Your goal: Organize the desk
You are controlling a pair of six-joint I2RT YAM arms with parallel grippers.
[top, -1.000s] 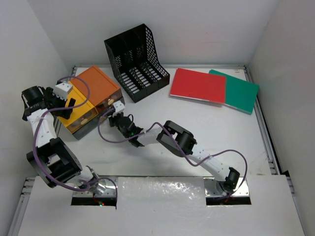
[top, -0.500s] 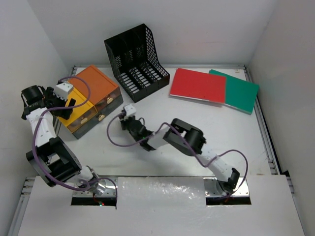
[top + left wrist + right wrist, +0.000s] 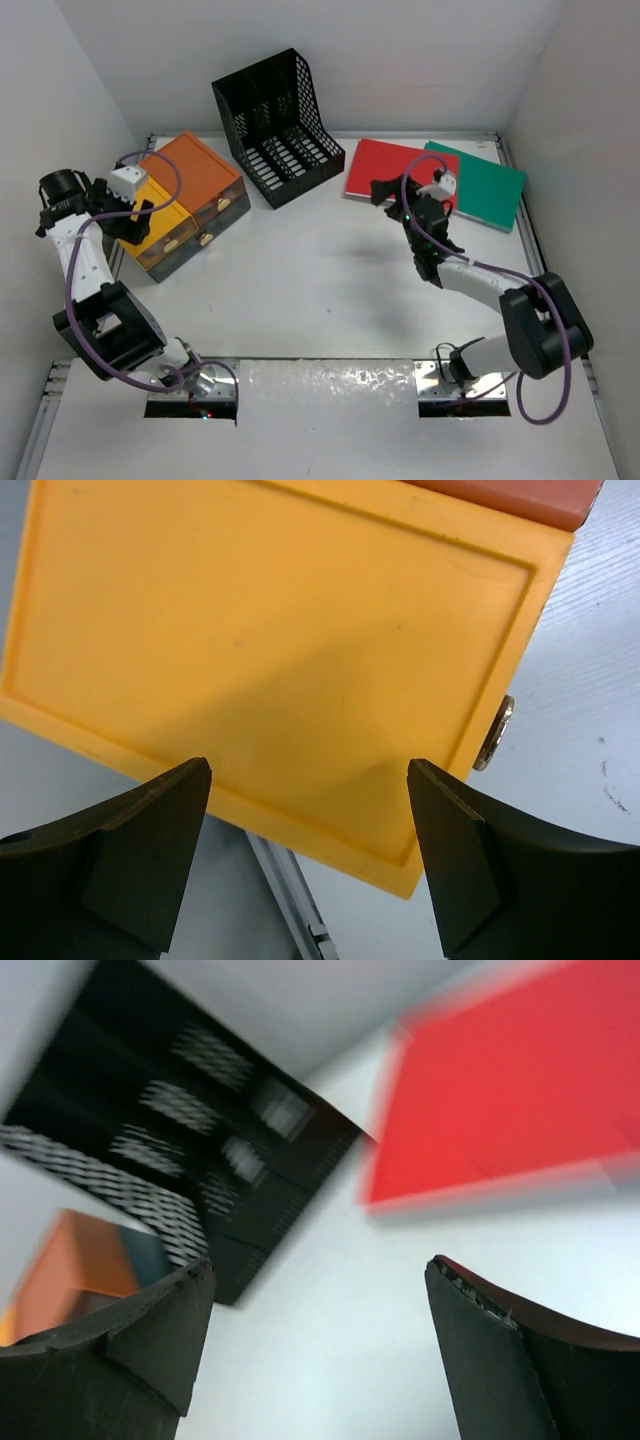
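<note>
My left gripper [image 3: 310,865] is spread wide and holds nothing, its dark fingers [image 3: 140,860] framing the yellow side of the orange-topped plastic drawer box [image 3: 185,205] at ten o'clock on the large flat white desk with silver rails [image 3: 330,280], which spreads beneath both my arms. My right gripper [image 3: 320,1350], also wide apart and empty, hangs over the desk by the near edge of the flat red folder [image 3: 403,172] at one o'clock, with the black mesh file rack [image 3: 275,130] at eleven and a flat green folder [image 3: 490,185] at two.

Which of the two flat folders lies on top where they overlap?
The red folder; its edge covers part of the green folder, which lies farther right.
</note>
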